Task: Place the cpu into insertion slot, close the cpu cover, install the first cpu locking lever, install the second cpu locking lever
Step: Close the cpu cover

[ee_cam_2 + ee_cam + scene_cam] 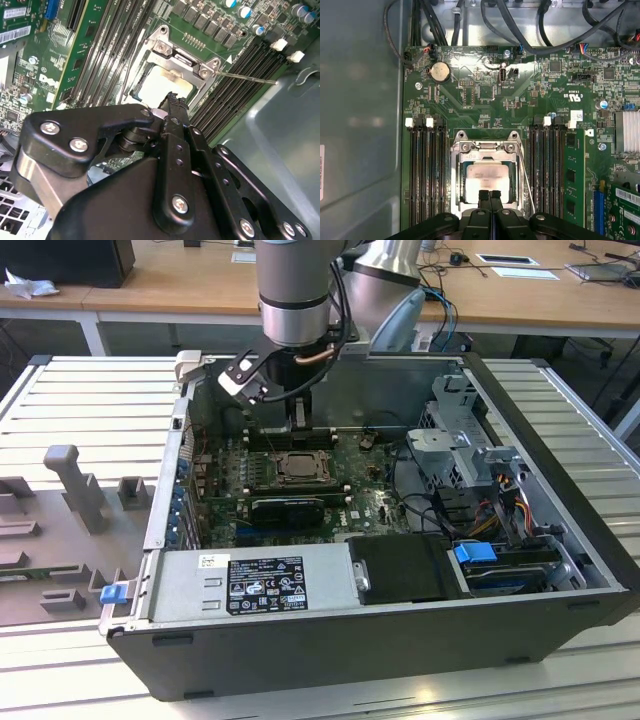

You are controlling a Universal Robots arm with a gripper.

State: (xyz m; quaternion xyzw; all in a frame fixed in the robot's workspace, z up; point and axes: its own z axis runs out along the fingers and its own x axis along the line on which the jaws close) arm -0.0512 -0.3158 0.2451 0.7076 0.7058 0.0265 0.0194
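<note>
The gripper (489,196) has its fingers pressed together with nothing between them, the tips just over the near edge of the cpu (487,176). The cpu lies flat in the slot (272,471), showing through the window of the cover (487,146), which is down over it. A thin lever (526,179) runs beside the cover. The board (470,85) carries a white sticker (576,112), and a large label (265,585) lies on the grey box in front, its print too small to make out.
</note>
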